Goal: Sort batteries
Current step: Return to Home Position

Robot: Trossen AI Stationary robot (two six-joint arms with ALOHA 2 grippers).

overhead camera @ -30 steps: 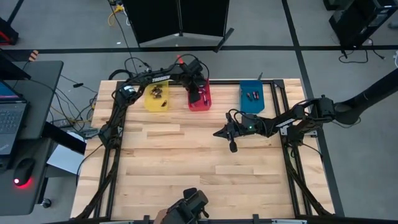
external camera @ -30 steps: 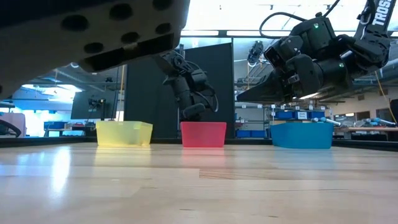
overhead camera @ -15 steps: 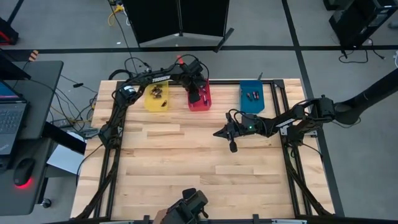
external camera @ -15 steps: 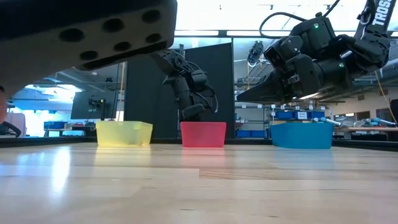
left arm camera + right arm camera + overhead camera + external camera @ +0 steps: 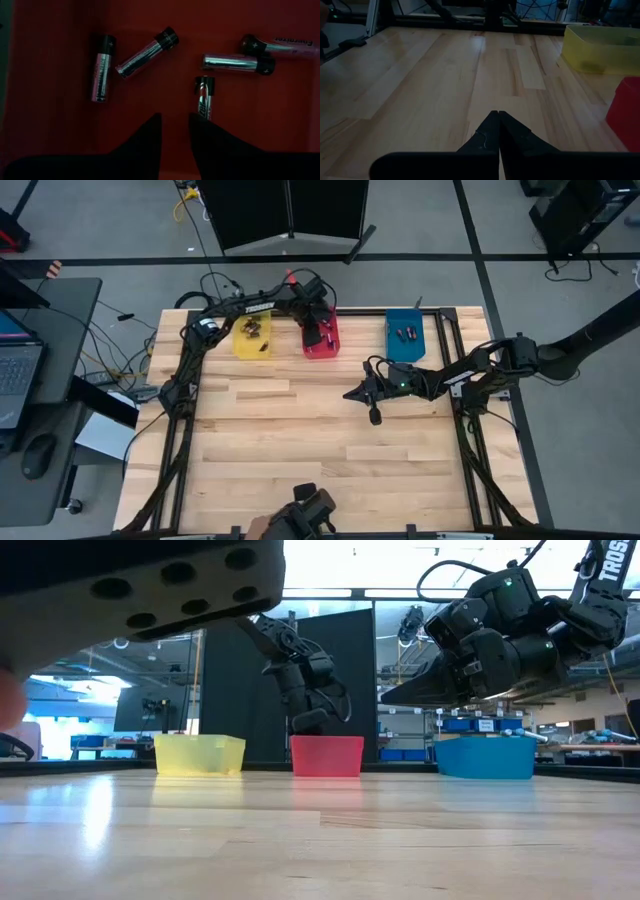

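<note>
My left gripper [image 5: 175, 125] hangs open over the red bin [image 5: 321, 337], fingers pointing down into it. Several silvery and dark batteries [image 5: 145, 51] lie flat on the bin's red floor; one [image 5: 204, 97] lies just beyond my fingertips, apart from them. More batteries lie in the yellow bin [image 5: 252, 332] and three in the blue bin [image 5: 405, 334]. My right gripper [image 5: 498, 116] is shut and empty, held above the bare table right of centre [image 5: 352, 393], pointing toward the table's left edge.
The three bins stand in a row along the table's far edge: yellow [image 5: 199, 754], red [image 5: 326, 755], blue [image 5: 485, 756]. A dark object [image 5: 310, 515] sits at the near edge. Bare wooden boards [image 5: 280, 450] spread across the table's middle.
</note>
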